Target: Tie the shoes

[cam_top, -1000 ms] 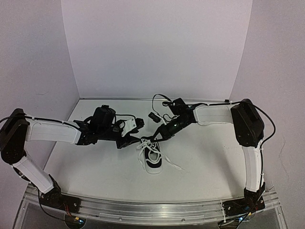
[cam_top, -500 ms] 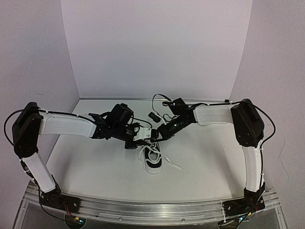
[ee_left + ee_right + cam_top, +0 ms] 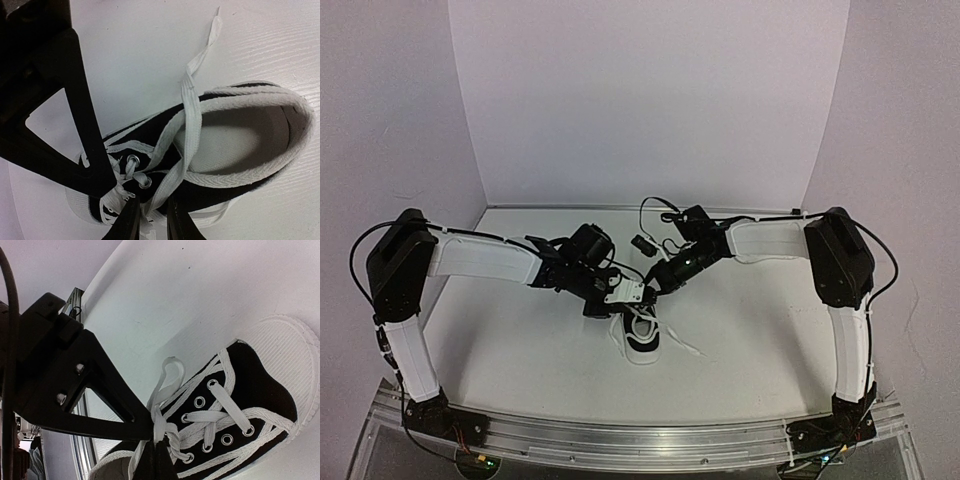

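One shoe (image 3: 642,338) is in view, sole down on the desk (image 3: 510,340), between the two arms. It has a black upper, a white sole and a white lace (image 3: 192,107).

Left end effector (image 3: 150,222): slightly open around a lace strand right at the top eyelets of the shoe. The fingers are nearly together and the strand runs straight into the narrow gap between them.

Right end effector (image 3: 156,456): clenched, fingers fully together, pinching lace just above the same top eyelets. A small loop (image 3: 171,369) sticks out of that pinch, past the shoe's side and over the desk.

The two end effectors meet tip to tip over the top of the shoe's lacing. I cannot tell whether they touch or are just beside each other.

Shoe details:
- The toe cap (image 3: 285,347) is white and ribbed, at the end of the shoe away from both tips.
- The lower eyelets (image 3: 227,439) are laced crosswise, with the strands flat on the upper.
- The collar is open, and the left wrist view shows a pale insole inside.
- One strand crosses the opening, goes over the collar rim and ends flat on the desk beside the shoe.
- In the top view the same lace end (image 3: 686,350) trails on the desk just right of the shoe.
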